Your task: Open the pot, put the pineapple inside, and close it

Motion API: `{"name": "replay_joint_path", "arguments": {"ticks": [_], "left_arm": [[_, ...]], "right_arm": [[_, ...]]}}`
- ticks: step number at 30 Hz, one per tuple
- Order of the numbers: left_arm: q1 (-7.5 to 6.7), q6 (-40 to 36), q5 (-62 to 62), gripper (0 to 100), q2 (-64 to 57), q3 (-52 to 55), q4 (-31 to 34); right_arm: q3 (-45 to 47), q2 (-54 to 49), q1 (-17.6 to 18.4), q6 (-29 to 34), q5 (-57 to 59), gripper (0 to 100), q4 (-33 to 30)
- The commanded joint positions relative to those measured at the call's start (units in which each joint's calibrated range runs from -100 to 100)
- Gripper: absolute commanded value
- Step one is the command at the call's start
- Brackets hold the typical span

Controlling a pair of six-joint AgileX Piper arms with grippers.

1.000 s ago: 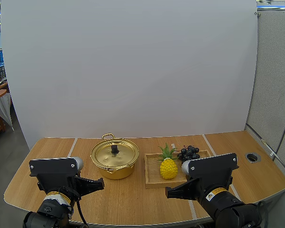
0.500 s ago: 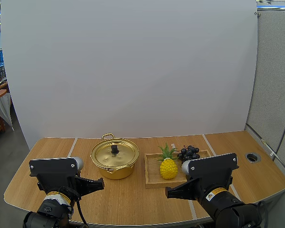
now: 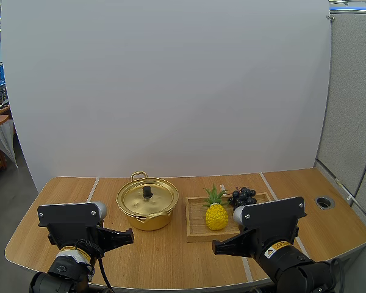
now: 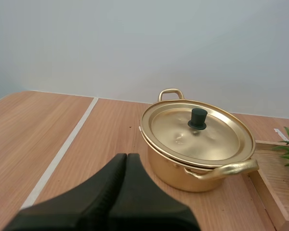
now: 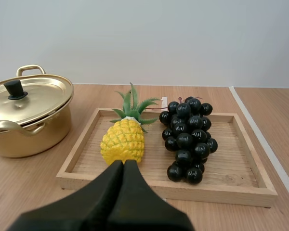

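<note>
The left gripper (image 4: 126, 156) and right gripper (image 5: 124, 162) both have jaws pressed together; the smooth lid (image 4: 183, 137) seems best held by its knob (image 4: 198, 118), the pineapple (image 5: 123, 140) (probably light, stiff) by its body.

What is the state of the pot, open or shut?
Shut: the lid lies flat on the pot, covering its rim, with the black knob on top.

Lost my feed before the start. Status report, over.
Left gripper and right gripper shut, empty, short of pot and tray. Lid on pot. Pineapple on tray beside grapes. Nothing blocking the lid.
</note>
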Motion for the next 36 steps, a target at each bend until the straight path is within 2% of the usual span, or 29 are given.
{"name": "replay_joint_path", "arguments": {"ticks": [1,11,17,22,29,36], "left_arm": [[0.08,-0.2,0.02,0,-0.25,0.0,0.61],[0.08,-0.2,0.02,0,-0.25,0.0,0.61],[0.06,-0.2,0.02,0,-0.25,-0.39,0.61],[0.06,-0.2,2.8,0,-0.25,-8.63,0.61],[0.06,0.15,15.77,0,-0.25,-22.92,0.61],[0.06,0.15,20.22,0,-0.25,-31.76,0.61]], "right_arm": [[0.0,-0.34,-0.17,0.05,-0.31,0,0.16],[0.0,-0.34,-0.17,0.05,-0.31,0,0.28],[0.0,-0.34,-0.17,-0.07,-2.8,0,2.86],[-4.08,-0.34,-0.17,-0.52,-0.69,0,2.3],[-15.2,-0.34,-0.17,-0.76,11.27,0,1.36],[-21.91,-0.34,-0.17,-0.76,13.07,0,-0.2]]}}
